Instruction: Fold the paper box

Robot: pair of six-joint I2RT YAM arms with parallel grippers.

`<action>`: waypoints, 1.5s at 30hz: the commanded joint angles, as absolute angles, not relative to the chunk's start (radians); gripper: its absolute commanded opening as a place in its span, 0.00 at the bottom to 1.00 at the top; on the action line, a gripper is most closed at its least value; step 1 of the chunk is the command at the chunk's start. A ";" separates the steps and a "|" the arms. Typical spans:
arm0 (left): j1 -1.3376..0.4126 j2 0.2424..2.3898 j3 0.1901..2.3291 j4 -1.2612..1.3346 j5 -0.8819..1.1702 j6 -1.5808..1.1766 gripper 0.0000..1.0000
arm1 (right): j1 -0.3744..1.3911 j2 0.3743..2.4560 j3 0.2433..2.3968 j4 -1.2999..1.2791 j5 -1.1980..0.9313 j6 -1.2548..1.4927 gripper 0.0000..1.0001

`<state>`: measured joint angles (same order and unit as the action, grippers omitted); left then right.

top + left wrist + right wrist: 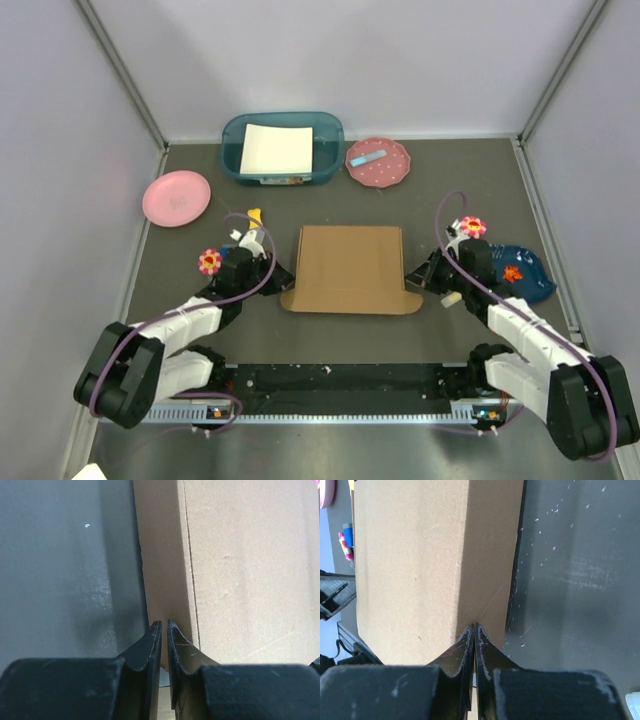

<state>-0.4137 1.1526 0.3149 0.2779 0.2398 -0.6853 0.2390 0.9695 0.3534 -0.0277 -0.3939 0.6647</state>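
Observation:
The paper box [350,268] lies in the middle of the table, its brown cardboard side walls upright and its lid down, with small flaps flaring out at its two near corners. My left gripper [279,281] is at the box's left near flap. In the left wrist view its jaws [164,624] stand nearly closed, with the edge of the cardboard side panel [240,570] seen through the thin gap. My right gripper [421,280] is at the right near flap. Its tips [474,626] are pressed fully together and rest against the shaded side panel of the box [410,560]. No cardboard shows between them.
A teal bin [232,140] holding a white sheet stands at the back. A pink plate [176,197] lies at the back left and a dotted pink plate [378,162] with a blue item at the back right. A dark blue plate [528,275] sits beside my right arm.

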 commanded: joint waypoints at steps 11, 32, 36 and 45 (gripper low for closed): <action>-0.416 0.931 0.337 0.299 0.397 -0.701 0.15 | 0.235 0.805 0.416 -0.109 -0.477 0.676 0.00; -0.416 0.861 0.443 0.181 0.468 -0.749 0.16 | 0.235 0.732 0.566 -0.247 -0.476 0.778 0.00; -0.416 0.870 0.500 0.112 0.480 -0.746 0.16 | 0.235 0.723 0.587 -0.282 -0.486 0.801 0.00; -0.416 0.827 0.509 0.103 0.476 -0.759 0.16 | 0.235 0.678 0.577 -0.313 -0.492 0.818 0.00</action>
<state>-0.3950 0.8566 0.4545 0.0299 0.3626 -0.7170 0.2192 0.6975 0.5438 -0.3420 -0.3710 0.7700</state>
